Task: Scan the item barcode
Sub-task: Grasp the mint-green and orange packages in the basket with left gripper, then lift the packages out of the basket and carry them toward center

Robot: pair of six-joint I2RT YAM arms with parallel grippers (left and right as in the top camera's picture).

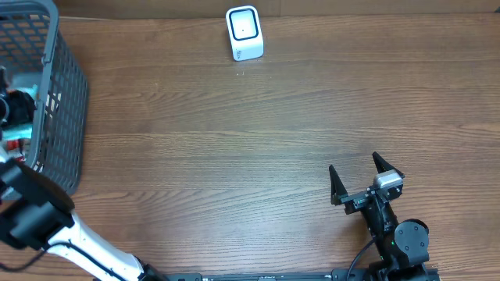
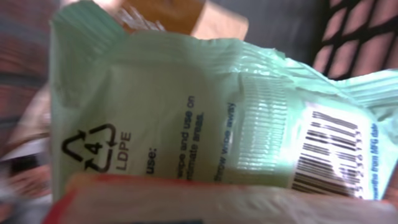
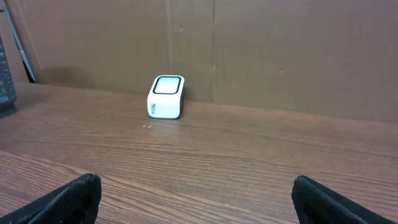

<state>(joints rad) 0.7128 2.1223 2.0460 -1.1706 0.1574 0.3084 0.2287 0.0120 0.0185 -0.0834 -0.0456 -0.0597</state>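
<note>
A pale green plastic packet fills the left wrist view at very close range, its barcode at the right end. A red-edged package lies blurred across the bottom, in front of it. My left gripper is down inside the grey basket; its fingers are hidden, but they hold something. The white scanner stands at the table's far edge, also visible as scanner. Near the front right, my right gripper stands open and empty.
The basket sits at the table's left edge with several items inside. My left arm reaches up into it from the front left. A brown cardboard wall rises behind the scanner.
</note>
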